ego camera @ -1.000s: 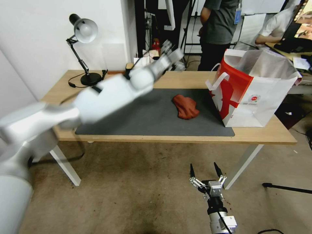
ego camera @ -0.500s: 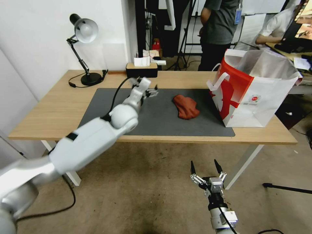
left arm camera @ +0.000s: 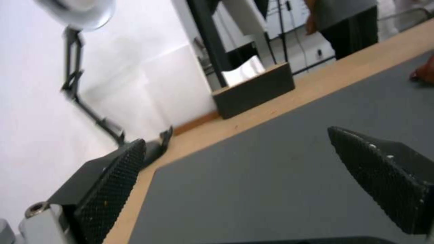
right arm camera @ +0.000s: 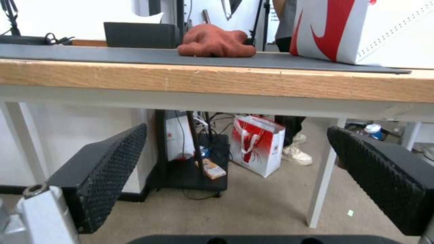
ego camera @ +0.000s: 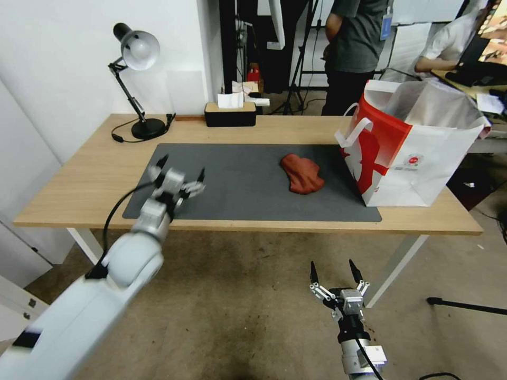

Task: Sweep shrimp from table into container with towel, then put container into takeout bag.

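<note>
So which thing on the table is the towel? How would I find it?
Look at the long wooden table and find the big dark grey mat on it. Near the mat's right end, just left of the tall white and red takeout bag, lies the towel. It is the only small, crumpled, rust-red cloth lump there, soft and dull, lying flat and low.

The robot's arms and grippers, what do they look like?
Both arms have smooth white-grey rounded shells with a black cable running along them. The left gripper and right gripper each have a silver metal body and two black pointed fingers with knurled, dotted pads.
</note>
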You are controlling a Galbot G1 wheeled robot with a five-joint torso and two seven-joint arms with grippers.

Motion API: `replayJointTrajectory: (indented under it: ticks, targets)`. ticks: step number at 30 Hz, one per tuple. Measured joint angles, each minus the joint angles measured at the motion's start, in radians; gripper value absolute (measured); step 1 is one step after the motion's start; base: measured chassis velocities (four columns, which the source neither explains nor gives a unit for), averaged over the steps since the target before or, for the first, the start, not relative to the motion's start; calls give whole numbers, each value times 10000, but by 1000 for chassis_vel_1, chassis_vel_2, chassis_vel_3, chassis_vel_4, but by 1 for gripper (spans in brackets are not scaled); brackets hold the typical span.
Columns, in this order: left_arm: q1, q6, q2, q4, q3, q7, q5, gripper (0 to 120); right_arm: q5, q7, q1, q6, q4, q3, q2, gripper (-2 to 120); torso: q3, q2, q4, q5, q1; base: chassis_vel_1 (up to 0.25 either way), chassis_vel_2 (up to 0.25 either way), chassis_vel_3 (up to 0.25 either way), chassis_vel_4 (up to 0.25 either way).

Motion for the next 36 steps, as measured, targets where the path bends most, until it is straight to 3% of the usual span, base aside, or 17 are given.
replayJointTrajectory:
  ticks: [1,2,3,4,5,6,7,8,10,11,13,14,16,22,26,29,36]
  targets:
    - [714,-308,-433,-83,-457,170,271,100,-5,25,-31,56,47,-3,3,100,0,0,-1,-7,0,0,0,0,0]
    - [714,-308,-433,-83,-457,170,271,100,-5,25,-31,56,47,-3,3,100,0,0,-1,-7,0,0,0,0,0]
    - [1248,-640,-796,-94,-876,327,534,100,-7,37,-56,92,104,-2,3,100,1,0,-3,-12,1,0,0,0,0]
    - [1248,-640,-796,-94,-876,327,534,100,-7,37,-56,92,104,-2,3,100,1,0,-3,-12,1,0,0,0,0]
    - [1860,-1068,-1166,-108,-1338,484,770,100,-7,50,-72,117,167,2,4,100,0,0,-6,-2,1,0,0,0,0]
    - [2823,-1533,-1608,-108,-1883,761,1027,100,3,51,-67,196,249,40,4,100,2,0,7,-9,1,0,0,0,0]
    - [3310,-1855,-1846,-108,-2152,888,1164,100,14,44,-42,247,293,73,5,100,2,0,9,-13,0,0,0,0,0]
    - [3310,-1855,-1846,-108,-2152,888,1164,100,14,44,-42,247,293,73,5,100,2,0,9,-13,0,0,0,0,0]
    - [4221,-2713,-2386,-143,-2688,1000,1615,100,127,-39,82,360,479,161,13,100,1,0,6,-3,-1,0,0,0,0]
    - [4221,-2713,-2386,-143,-2688,1000,1615,100,127,-39,82,360,479,161,13,100,1,0,6,-3,-1,0,0,0,0]
    - [4952,-3695,-2986,-241,-3050,1068,2155,100,311,-124,250,371,699,265,8,100,1,1,3,2,0,0,0,0,0]
    - [4952,-3695,-2986,-241,-3050,1068,2155,100,311,-124,250,371,699,265,8,100,1,1,3,2,0,0,0,0,0]
    - [5342,-4427,-3468,-18,-3146,1126,2300,100,654,-240,389,314,920,324,-77,100,1,0,3,-4,0,0,0,0,0]
    - [5492,-5186,-3946,475,-3151,1403,2198,100,1092,-714,425,-85,1172,394,-330,100,2,0,3,-5,2,0,0,0,0]
    - [5319,-5486,-3970,691,-3085,1668,2025,100,1337,-894,375,-147,1192,390,-358,100,2,-1,1,-5,2,0,0,0,0]
    - [4984,-6029,-3965,1016,-2871,1918,1697,100,1654,-1079,262,-134,1223,401,-312,100,2,-2,0,-6,2,0,0,0,0]
    - [4808,-6095,-3925,1147,-2505,2096,1242,100,1883,-1201,45,-117,1329,494,-305,100,2,-2,3,-5,2,0,0,0,0]
